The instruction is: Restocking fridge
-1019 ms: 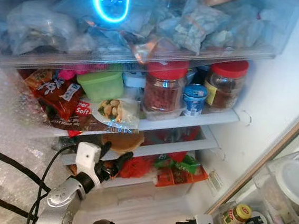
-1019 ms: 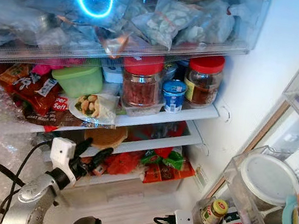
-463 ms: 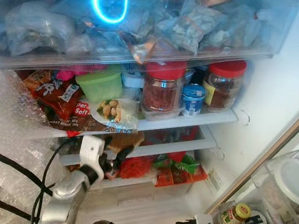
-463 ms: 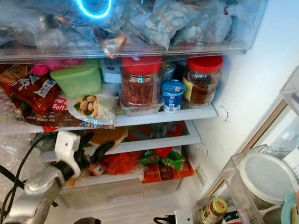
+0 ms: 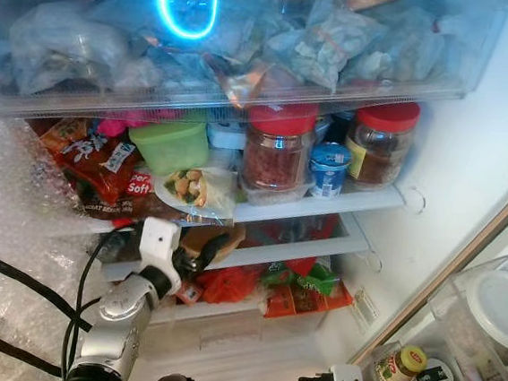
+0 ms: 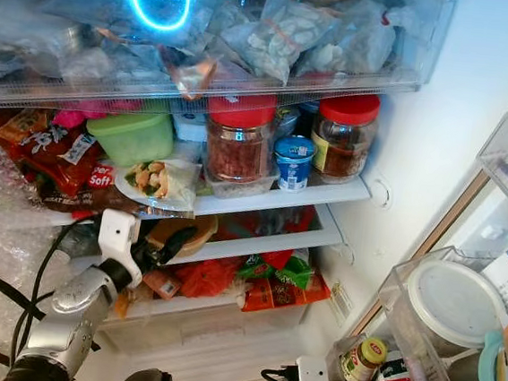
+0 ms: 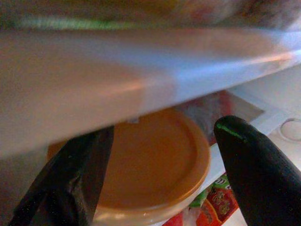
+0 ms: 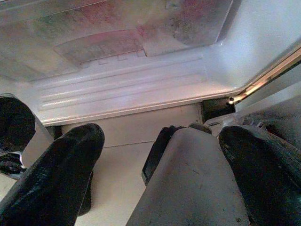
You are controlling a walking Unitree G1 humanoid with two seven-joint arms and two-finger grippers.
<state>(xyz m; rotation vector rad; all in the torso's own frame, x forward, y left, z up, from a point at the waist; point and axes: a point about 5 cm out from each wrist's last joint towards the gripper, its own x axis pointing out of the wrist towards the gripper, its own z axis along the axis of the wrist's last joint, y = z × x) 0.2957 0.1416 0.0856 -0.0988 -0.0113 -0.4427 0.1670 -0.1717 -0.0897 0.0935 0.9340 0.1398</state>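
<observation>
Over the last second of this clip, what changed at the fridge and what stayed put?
The left hand moved up and deeper into the fridge, reaching toward the round orange-lidded container under the shelf that holds the jars, on the second shelf. Its fingers are spread either side of the lid. The red-lidded jars, green tub and snack packets stayed as they were.

Up top, a clear drawer (image 5: 74, 92) crammed with bags, a blue ring of light (image 5: 187, 17) on its front. Below, 2 red-lidded jars (image 5: 278, 152) (image 5: 382, 147) with a small blue tub (image 5: 330, 169) between, a green box (image 5: 176, 144) further left, then red snack packets (image 5: 95, 162) against bubble wrap (image 5: 8, 221). Lower left, 2 black cables (image 5: 12, 275). In the door bin, a yellow-lidded jar (image 5: 401, 369).
</observation>
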